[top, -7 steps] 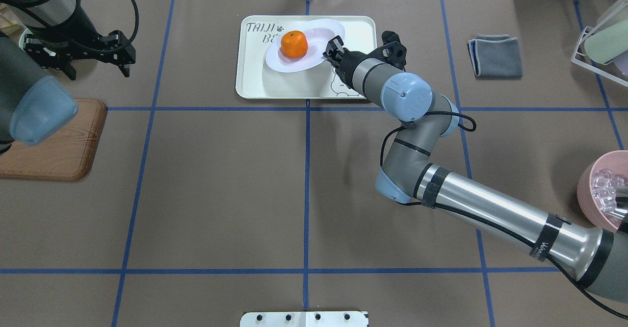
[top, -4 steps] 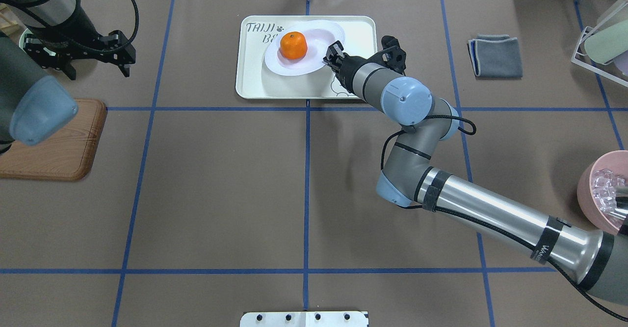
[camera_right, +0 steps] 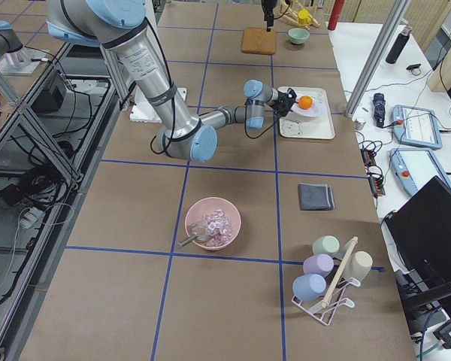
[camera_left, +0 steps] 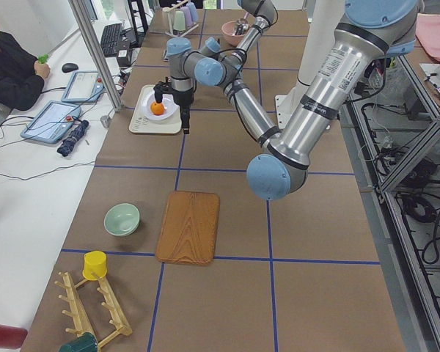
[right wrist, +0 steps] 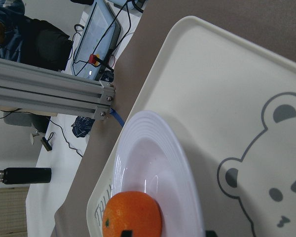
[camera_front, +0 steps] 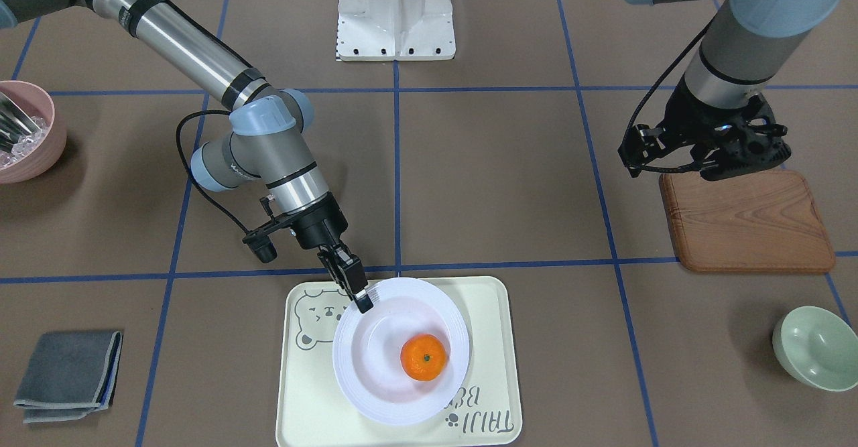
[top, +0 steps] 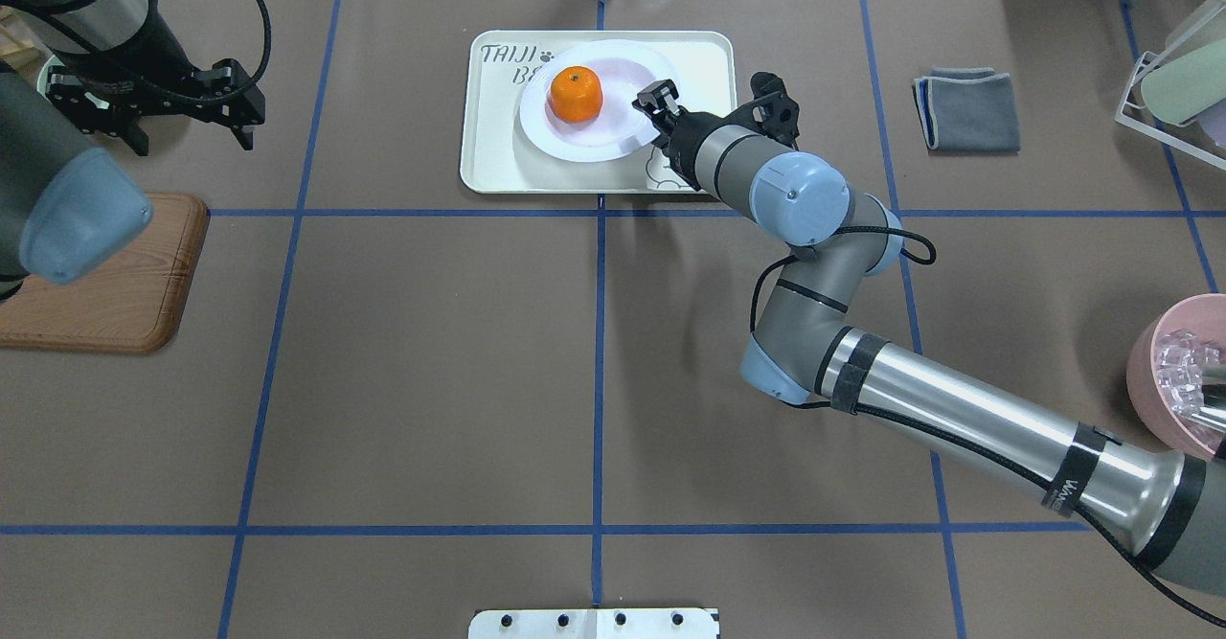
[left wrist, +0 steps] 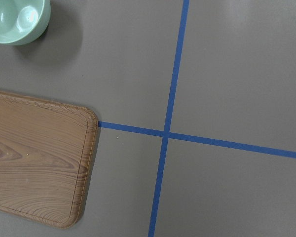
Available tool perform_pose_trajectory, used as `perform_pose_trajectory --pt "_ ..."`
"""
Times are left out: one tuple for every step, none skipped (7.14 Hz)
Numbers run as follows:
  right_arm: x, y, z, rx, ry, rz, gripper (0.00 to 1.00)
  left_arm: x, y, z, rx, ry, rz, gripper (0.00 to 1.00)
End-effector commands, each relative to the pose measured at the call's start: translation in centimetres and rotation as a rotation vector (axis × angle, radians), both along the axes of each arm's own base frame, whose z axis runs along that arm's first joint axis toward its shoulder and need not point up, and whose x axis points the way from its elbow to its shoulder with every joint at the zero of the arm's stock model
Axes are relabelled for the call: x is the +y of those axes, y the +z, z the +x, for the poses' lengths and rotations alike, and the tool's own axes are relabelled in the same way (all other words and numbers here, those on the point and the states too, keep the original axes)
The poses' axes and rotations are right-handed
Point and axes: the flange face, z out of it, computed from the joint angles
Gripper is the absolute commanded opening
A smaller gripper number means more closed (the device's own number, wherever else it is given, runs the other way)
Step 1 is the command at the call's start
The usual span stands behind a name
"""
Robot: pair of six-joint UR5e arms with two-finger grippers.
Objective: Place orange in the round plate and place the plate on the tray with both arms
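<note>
The orange (top: 576,95) (camera_front: 423,358) sits in the white round plate (top: 623,122) (camera_front: 375,380). The plate lies on the cream tray (top: 488,141) (camera_front: 305,393), over part of its lettering. My right gripper (top: 656,102) (camera_front: 360,299) is at the plate's rim on the bear-drawing side and is opening around it, one finger over the rim and one under. The right wrist view shows the orange (right wrist: 132,215), the plate (right wrist: 158,163) and the tray (right wrist: 227,98) close up. My left gripper (top: 153,107) (camera_front: 710,155) hangs open and empty, far from the tray, above the wooden board's far edge.
A brown wooden board (top: 96,275) and a pale-green bowl (camera_front: 814,348) are on the robot's left. A grey cloth (top: 967,107), a cup rack (top: 1178,74) and a pink bowl (top: 1149,361) are on its right. A seated person (camera_left: 11,70) is beyond the table.
The plate with the orange has come down from a tilted, raised pose to lie almost flat on the tray. My right gripper hardly moved but has begun to open. The left arm stayed still.
</note>
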Motion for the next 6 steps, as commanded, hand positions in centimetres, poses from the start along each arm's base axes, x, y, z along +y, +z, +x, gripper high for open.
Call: perform_pose_trajectory --pt "-1.3 0.6 1.9 0.210 -0.116 0.009 1.00 -0.1 0.0 -0.2 0.000 -0.004 0.001 0.98" --pt "-0.9 0.2 3.0 0.395 -0.198 0.025 1.00 -0.1 -0.1 -0.3 0.000 -0.004 0.003 0.98" --pt "-0.7 0.1 3.8 0.489 -0.271 0.009 1.00 -0.2 0.0 -0.4 0.000 -0.007 0.001 0.98" --pt "-0.6 1.9 4.7 0.567 -0.363 -0.006 1.00 -0.2 0.0 -0.5 0.000 -0.008 0.001 0.98" --pt "-0.7 3.6 7.0 0.647 -0.423 0.021 1.00 -0.3 -0.2 -0.8 0.002 -0.013 0.005 0.98" --pt "-1.3 5.0 11.9 0.684 -0.502 0.047 1.00 -0.4 -0.2 -1.6 0.001 -0.008 0.023 0.98"
